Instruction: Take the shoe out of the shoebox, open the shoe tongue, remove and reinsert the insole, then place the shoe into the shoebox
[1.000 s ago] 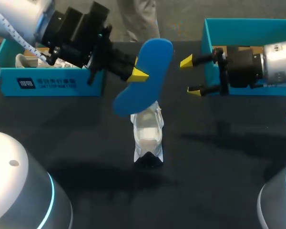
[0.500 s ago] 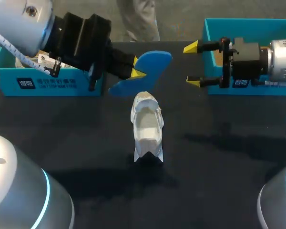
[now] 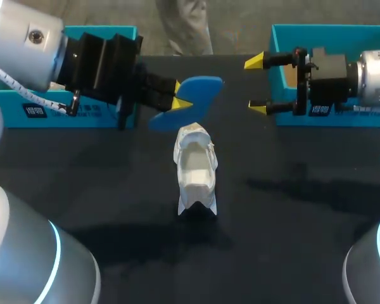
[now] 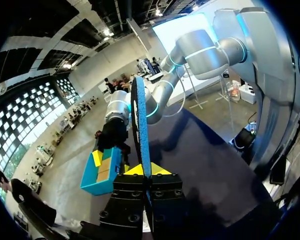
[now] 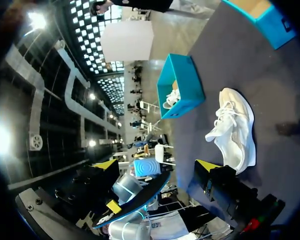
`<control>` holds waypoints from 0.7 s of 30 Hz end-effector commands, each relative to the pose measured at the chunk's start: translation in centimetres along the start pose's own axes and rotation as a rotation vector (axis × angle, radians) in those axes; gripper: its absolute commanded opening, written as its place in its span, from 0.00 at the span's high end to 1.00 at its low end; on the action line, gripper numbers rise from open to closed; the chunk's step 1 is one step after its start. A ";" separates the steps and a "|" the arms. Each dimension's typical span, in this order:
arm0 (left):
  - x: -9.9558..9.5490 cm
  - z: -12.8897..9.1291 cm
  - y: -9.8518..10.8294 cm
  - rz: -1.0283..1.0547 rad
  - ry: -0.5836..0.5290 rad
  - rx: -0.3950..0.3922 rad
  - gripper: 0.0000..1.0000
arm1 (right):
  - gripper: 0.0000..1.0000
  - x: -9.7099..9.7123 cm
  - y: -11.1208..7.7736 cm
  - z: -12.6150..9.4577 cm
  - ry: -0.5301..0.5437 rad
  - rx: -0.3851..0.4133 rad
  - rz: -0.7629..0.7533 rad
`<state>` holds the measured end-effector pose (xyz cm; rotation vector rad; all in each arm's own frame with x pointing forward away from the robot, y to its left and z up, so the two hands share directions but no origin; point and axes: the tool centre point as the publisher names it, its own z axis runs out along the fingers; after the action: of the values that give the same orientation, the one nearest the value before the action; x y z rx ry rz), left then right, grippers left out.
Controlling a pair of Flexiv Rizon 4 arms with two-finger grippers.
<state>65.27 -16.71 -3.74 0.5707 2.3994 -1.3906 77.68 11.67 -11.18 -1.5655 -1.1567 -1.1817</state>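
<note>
Black table (image 3: pixel 291 209) carrying left shoebox (image 3: pixel 16 114) at 10 o'clock, right shoebox (image 3: pixel 277 41) at 2 o'clock. White shoe (image 3: pixel 195 168) sitting mid-table, outside both boxes, long axis running 12-to-6. Blue insole (image 3: pixel 196 92) hanging just past shoe's 12 o'clock end, long axis 2-to-8. Left gripper (image 3: pixel 179 96) pinching insole, shoe lying at 5 o'clock from it, nearer arm. Right gripper (image 3: pixel 256 85) gaping wide, holding nothing, shoe at 7 o'clock from it

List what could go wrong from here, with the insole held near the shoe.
1. The left gripper pinches the thin blue insole with much of it sticking out past the fingers. It may bend or slip when pushed into the shoe.
2. The white shoe stands free on the table, and the right gripper is open and apart from it. The shoe could slide or tip under the push.
</note>
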 end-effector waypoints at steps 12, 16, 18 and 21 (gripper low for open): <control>-0.4 0.4 1.1 0.185 -0.100 0.068 1.00 | 0.00 0.1 0.0 0.2 -0.003 -0.002 0.001; -1.0 0.7 1.4 0.337 -0.137 0.131 1.00 | 0.00 0.8 -0.3 -0.2 0.006 0.012 -0.002; -1.2 0.8 1.6 0.393 -0.151 0.142 1.00 | 0.00 0.9 -0.4 -0.3 0.008 0.012 0.000; -1.2 1.0 2.1 0.477 -0.162 0.172 1.00 | 0.00 1.2 -0.4 -0.4 0.023 0.019 0.017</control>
<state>67.40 -17.04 -3.88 0.8768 2.0389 -1.3247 77.42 11.74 -10.01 -1.5421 -1.1344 -1.1718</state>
